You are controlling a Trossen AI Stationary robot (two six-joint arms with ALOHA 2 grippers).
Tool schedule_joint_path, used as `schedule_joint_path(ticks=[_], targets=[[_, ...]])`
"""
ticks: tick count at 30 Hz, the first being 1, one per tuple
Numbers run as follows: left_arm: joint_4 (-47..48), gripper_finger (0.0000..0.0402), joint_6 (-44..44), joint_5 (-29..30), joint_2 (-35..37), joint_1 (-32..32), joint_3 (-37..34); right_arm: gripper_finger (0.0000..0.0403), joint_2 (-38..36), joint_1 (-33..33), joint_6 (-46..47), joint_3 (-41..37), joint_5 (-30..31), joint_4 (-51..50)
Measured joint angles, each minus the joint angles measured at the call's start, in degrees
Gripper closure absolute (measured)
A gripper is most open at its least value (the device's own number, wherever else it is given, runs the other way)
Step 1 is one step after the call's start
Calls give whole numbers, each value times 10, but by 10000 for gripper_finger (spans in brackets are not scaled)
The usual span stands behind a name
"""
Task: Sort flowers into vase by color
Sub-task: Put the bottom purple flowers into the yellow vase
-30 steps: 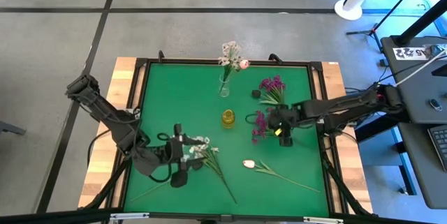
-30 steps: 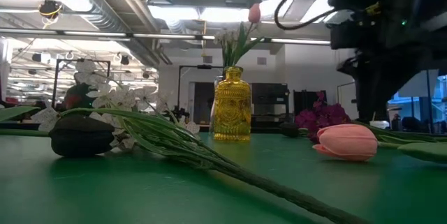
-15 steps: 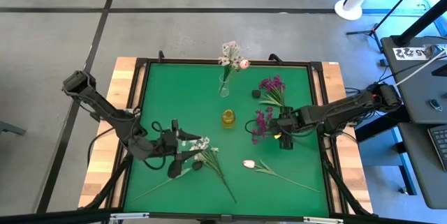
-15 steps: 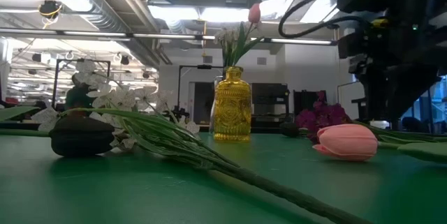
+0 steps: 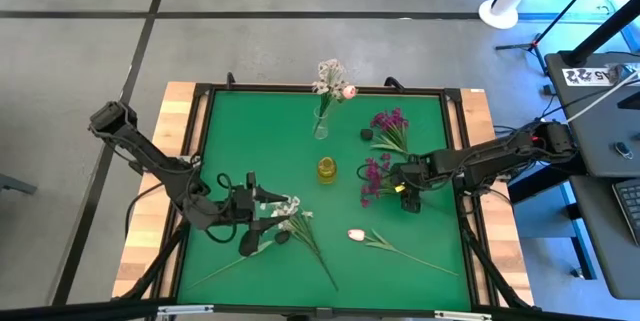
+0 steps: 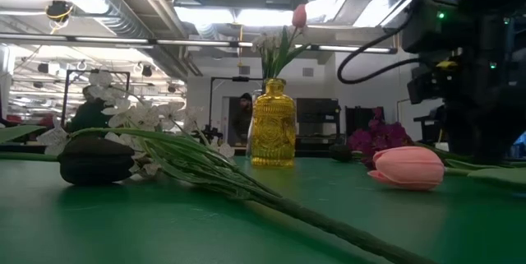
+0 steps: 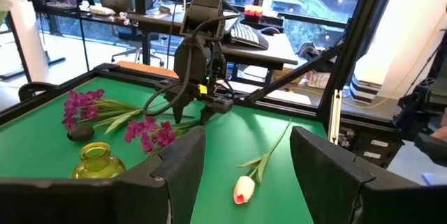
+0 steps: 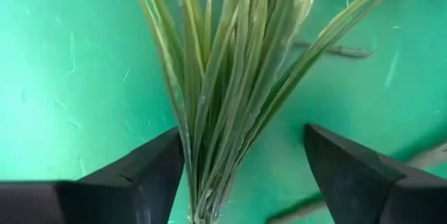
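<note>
Green table [image 5: 260,141]: felt top carrying everything; flowers lie loose on it, so sorting is partly done.
Left arm: reaches over the near-left part of the table, its gripper [image 5: 262,223] over the white spray [image 5: 287,210].
Right arm: comes in from the right edge, its gripper [image 5: 402,183] low at the leaves of a magenta cluster [image 5: 373,176].
Clear vase [image 5: 321,126]: stands at the far middle, already holding white blossoms and a pink bud.
Yellow vase [image 5: 327,169]: stands mid-table, just left of the magenta cluster; whether anything is in it I cannot tell.
Second magenta cluster [image 5: 389,124]: lies farther back, right of the clear vase.
Pink tulip [image 5: 357,234]: lies near the front, stem trailing right, apart from both grippers.
Step in hand: I judge the right gripper is set to pick up the magenta cluster by its leaves.
Next move: likely calls for closing on the leaf bundle [image 8: 223,98], lifting, and carrying it to a vase.
Right jaws: wide open, straddling the leaves, gripping nothing.
Left jaws: well open, holding nothing as far as its wrist view shows.
</note>
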State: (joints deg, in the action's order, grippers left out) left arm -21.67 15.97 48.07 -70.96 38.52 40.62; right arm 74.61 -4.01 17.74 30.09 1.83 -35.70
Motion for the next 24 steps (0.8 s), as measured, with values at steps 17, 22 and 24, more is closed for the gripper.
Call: schedule_joint_path(ticks=[17, 22, 24], targets=[[0, 196, 0, 0, 0, 0, 0, 386, -3, 0, -1, 7, -32, 26], [0, 196, 0, 4, 0, 0, 0, 374, -25, 0, 9, 7, -41, 53], [0, 196, 1, 5, 0, 0, 0, 376, -41, -1, 13, 15, -46, 55]])
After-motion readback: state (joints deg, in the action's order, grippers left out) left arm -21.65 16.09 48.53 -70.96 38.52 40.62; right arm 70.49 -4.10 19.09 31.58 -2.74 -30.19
